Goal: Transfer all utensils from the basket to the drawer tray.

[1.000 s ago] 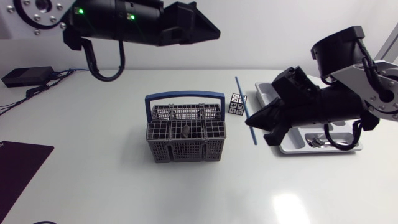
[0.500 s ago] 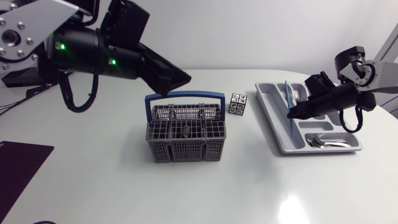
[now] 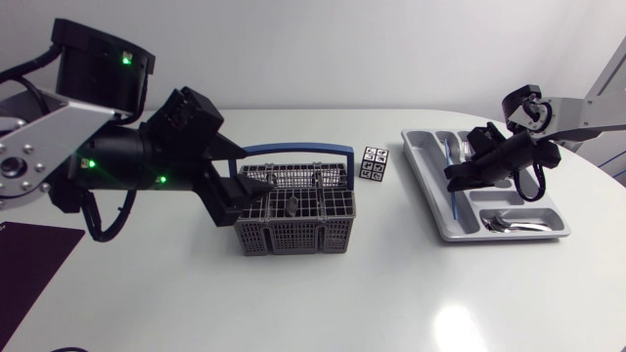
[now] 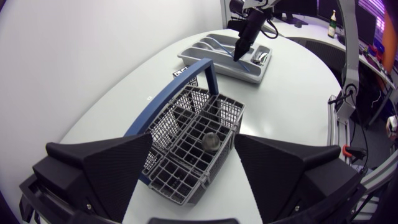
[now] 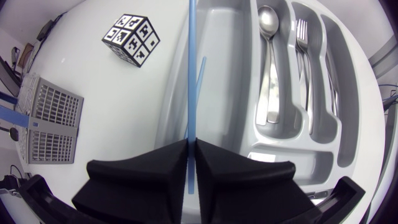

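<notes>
One thin blue stick (image 5: 190, 74) is pinched between the closed fingers of the right claw (image 5: 191, 144) over the long compartment of the drawer tray (image 3: 430, 210) nearest the basket (image 4: 186, 180). We judge the stick light, smooth and apt to pivot in the grip. The left claw (image 4: 193, 138) stands wide open and empty above the basket, where a metal utensil (image 4: 212, 142) stands upright, stiff and slippery, best taken by its top end. The glossy white bench (image 3: 391, 293) leaves ample room, with only a marker cube (image 3: 373, 162) between basket and tray.

Silver-grey links (image 3: 34, 147), black joints (image 3: 98, 64) (green lights (image 3: 125, 61)), matte wedge-fingered left hand (image 4: 193, 140).
</notes>
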`<state>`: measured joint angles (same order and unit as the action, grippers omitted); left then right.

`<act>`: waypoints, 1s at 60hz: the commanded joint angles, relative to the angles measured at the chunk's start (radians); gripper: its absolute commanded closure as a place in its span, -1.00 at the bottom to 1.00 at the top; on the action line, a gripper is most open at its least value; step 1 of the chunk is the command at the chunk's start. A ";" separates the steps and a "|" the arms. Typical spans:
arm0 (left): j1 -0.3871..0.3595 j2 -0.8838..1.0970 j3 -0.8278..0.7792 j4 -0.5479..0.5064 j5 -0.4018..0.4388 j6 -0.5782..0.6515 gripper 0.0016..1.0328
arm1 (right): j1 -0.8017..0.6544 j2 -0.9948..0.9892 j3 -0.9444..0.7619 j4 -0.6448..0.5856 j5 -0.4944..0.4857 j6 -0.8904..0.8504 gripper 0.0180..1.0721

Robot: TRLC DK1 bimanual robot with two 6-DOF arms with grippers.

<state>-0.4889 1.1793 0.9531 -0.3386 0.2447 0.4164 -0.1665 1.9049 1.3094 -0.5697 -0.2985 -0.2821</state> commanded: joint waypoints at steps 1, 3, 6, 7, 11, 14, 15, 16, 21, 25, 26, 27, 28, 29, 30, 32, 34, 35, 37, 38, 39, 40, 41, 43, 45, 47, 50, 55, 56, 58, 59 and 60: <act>0.015 -0.021 -0.059 0.024 -0.005 0.039 -0.78 | -0.001 0.031 0.021 -0.013 0.019 0.029 0.60; 0.018 -0.024 -0.070 0.032 -0.005 0.041 -0.78 | 0.001 0.036 0.024 -0.013 0.022 0.037 0.56; 0.021 -0.030 -0.088 0.043 -0.005 0.042 -0.79 | 0.007 0.036 0.024 -0.015 0.044 0.038 0.30; 0.021 -0.030 -0.088 0.043 -0.005 0.042 -0.79 | 0.009 0.036 0.024 -0.015 0.052 0.038 0.21; 0.023 -0.037 -0.106 0.055 -0.005 0.042 -0.79 | 0.018 0.034 0.019 -0.016 0.055 0.040 -0.19; 0.023 -0.041 -0.123 0.064 -0.005 0.050 -0.78 | 0.027 0.025 0.013 -0.018 0.067 0.041 -0.46; 0.023 -0.043 -0.129 0.069 -0.005 0.050 -0.79 | 0.032 0.019 0.010 -0.018 0.071 0.041 -0.51; 0.023 -0.043 -0.131 0.070 -0.005 0.051 -0.79 | 0.036 0.013 0.007 -0.018 0.075 0.041 -0.56; 0.027 -0.052 -0.163 0.095 -0.005 0.062 -0.79 | 0.058 -0.037 -0.019 -0.018 0.081 0.044 -0.63; 0.029 -0.053 -0.189 0.113 -0.005 0.068 -0.79 | 0.091 -0.107 -0.050 -0.018 0.081 0.050 -0.63; 0.030 -0.053 -0.198 0.121 -0.005 0.070 -0.79 | 0.108 -0.132 -0.061 -0.018 0.081 0.054 -0.63; 0.032 -0.053 -0.203 0.125 -0.005 0.070 -0.79 | 0.119 -0.147 -0.067 -0.018 0.082 0.058 -0.63; 0.033 -0.053 -0.209 0.133 -0.005 0.073 -0.79 | 0.136 -0.168 -0.073 -0.022 0.082 0.064 -0.63; 0.035 -0.053 -0.212 0.136 -0.005 0.074 -0.79 | 0.148 -0.182 -0.076 -0.029 0.082 0.067 -0.63; 0.036 -0.053 -0.217 0.142 -0.005 0.074 -0.79 | 0.162 -0.195 -0.081 -0.033 0.082 0.067 -0.63; 0.039 -0.053 -0.223 0.150 -0.005 0.074 -0.79 | 0.186 -0.218 -0.087 -0.036 0.082 0.070 -0.63; 0.042 -0.053 -0.231 0.159 -0.005 0.076 -0.79 | 0.213 -0.237 -0.090 -0.044 0.085 0.081 -0.63; 0.042 -0.053 -0.232 0.159 -0.005 0.076 -0.79 | 0.232 -0.250 -0.090 -0.052 0.091 0.087 -0.63; 0.042 -0.053 -0.243 0.171 -0.005 0.076 -0.79 | 0.268 -0.265 -0.090 -0.064 0.094 0.096 -0.63; 0.042 -0.053 -0.249 0.176 -0.005 0.076 -0.79 | 0.278 -0.271 -0.090 -0.067 0.098 0.101 -0.63; 0.042 -0.053 -0.254 0.182 -0.005 0.078 -0.79 | 0.295 -0.280 -0.087 -0.076 0.101 0.112 -0.63; 0.042 -0.053 -0.257 0.185 -0.005 0.078 -0.79 | 0.311 -0.285 -0.085 -0.084 0.101 0.119 -0.63; 0.042 -0.053 -0.264 0.194 -0.005 0.081 -0.79 | 0.326 -0.291 -0.082 -0.093 0.101 0.123 -0.63; 0.042 -0.053 -0.281 0.210 -0.004 0.082 -0.79 | 0.374 -0.308 -0.078 -0.104 0.101 0.139 -0.63; 0.042 -0.053 -0.292 0.222 -0.004 0.084 -0.79 | 0.404 -0.319 -0.075 -0.108 0.101 0.152 -0.63; 0.042 -0.053 -0.300 0.230 -0.004 0.084 -0.79 | 0.436 -0.328 -0.068 -0.116 0.099 0.164 -0.63; 0.042 -0.052 -0.312 0.243 -0.004 0.085 -0.79 | 0.472 -0.331 -0.059 -0.121 0.098 0.181 -0.63; 0.042 -0.053 -0.327 0.259 0.001 0.085 -0.79 | 0.518 -0.337 -0.044 -0.128 0.071 0.196 -0.63; 0.042 -0.052 -0.330 0.260 0.001 0.085 -0.79 | 0.527 -0.337 -0.042 -0.127 0.068 0.202 -0.63; 0.042 -0.052 -0.338 0.271 0.001 0.085 -0.79 | 0.544 -0.336 -0.036 -0.128 0.062 0.205 -0.63; 0.042 -0.052 -0.341 0.274 0.002 0.087 -0.79 | 0.553 -0.336 -0.035 -0.128 0.056 0.205 -0.63; 0.042 -0.052 -0.344 0.277 0.002 0.085 -0.79 | 0.565 -0.337 -0.035 -0.128 0.050 0.205 -0.63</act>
<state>-0.4534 1.1366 0.6407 -0.0807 0.2447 0.4767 0.3656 1.5829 1.2510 -0.6823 -0.2363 -0.1108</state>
